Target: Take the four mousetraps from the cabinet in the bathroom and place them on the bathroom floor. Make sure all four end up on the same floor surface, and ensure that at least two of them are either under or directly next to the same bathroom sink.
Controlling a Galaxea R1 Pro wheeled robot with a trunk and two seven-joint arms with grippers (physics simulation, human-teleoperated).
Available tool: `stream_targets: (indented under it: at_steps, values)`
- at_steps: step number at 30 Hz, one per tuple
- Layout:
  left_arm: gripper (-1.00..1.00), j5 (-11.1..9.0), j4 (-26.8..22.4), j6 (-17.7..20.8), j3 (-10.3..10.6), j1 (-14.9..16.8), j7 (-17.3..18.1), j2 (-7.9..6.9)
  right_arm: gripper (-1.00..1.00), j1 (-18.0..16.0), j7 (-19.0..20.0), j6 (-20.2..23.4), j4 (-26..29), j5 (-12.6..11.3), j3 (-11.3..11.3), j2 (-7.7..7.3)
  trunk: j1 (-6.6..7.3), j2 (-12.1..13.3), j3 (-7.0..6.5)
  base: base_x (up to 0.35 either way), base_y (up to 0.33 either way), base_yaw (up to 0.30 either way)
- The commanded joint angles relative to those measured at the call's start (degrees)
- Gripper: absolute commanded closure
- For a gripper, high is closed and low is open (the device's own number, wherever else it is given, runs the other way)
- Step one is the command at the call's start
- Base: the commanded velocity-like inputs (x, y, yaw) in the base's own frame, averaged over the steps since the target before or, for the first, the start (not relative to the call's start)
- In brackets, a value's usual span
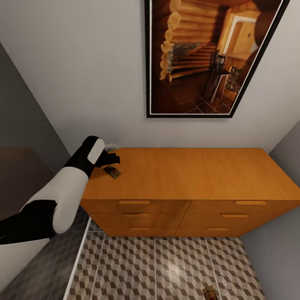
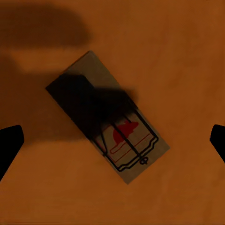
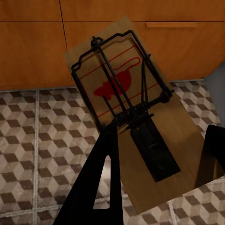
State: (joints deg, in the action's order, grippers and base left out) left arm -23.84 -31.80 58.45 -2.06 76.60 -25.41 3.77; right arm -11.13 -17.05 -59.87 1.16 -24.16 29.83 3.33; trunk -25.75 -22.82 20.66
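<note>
We hold our left gripper, fingers wide, directly above the mousetrap on the cabinet top's far left corner, its long axis running diagonal to the fingers' gap.

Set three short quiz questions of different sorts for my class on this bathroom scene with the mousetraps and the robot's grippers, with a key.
1. True or false: a mousetrap lies on top of the cabinet.
2. The right gripper holds: A) nothing B) a mousetrap C) a handle.
3. Fill in: the left gripper hovers ____ above a mousetrap.

Key: 1 true; 2 B; 3 open.
</note>
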Motion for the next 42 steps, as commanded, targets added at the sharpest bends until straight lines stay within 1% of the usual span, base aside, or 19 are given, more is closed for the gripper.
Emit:
stream_targets:
  at_steps: [1, 20, 28, 36, 38, 42]
  values:
    - [-1.0, -0.51, -0.04, 0.16, -0.27, 0.04, -0.52, 0.02, 1.0, -0.03, -0.35, -0.13, -0.02, -0.28, 0.49, 0.01, -0.03, -0.1, 0.09, 0.0, 0.0, 0.0]
    - [-1.0, -0.53, -0.39, 0.22, -0.37, 0.04, -0.47, -0.12, 1.0, -0.03, -0.35, -0.13, -0.02, -0.28, 0.49, 0.01, -0.03, -0.1, 0.09, 0.0, 0.0, 0.0]
    - [-1.0, -0.44, -0.38, 0.1, -0.09, 0.04, -0.51, -0.77, 1.0, -0.03, -0.36, -0.13, 0.01, -0.28, 0.48, 0.01, -0.03, -0.1, 0.09, 0.0, 0.0, 0.0]
    - [-1.0, -0.42, -0.22, 0.08, 0.11, 0.04, -0.52, -0.91, 1.0, -0.03, -0.37, -0.13, 0.02, -0.28, 0.49, 0.01, -0.03, -0.1, 0.09, 0.0, 0.0, 0.0]
    - [-1.0, -0.42, -0.09, 0.08, 0.35, 0.04, -0.52, -0.87, 1.0, -0.03, -0.36, -0.13, 0.03, -0.28, 0.49, 0.01, -0.03, -0.1, 0.09, 0.0, 0.0, 0.0]
    - [-1.0, -0.42, 0.05, 0.08, 2.05, 0.04, -0.52, -0.74, 1.0, -0.03, -0.36, -0.13, 0.02, -0.28, 0.49, 0.01, -0.03, -0.1, 0.09, 0.0, 0.0, 0.0]
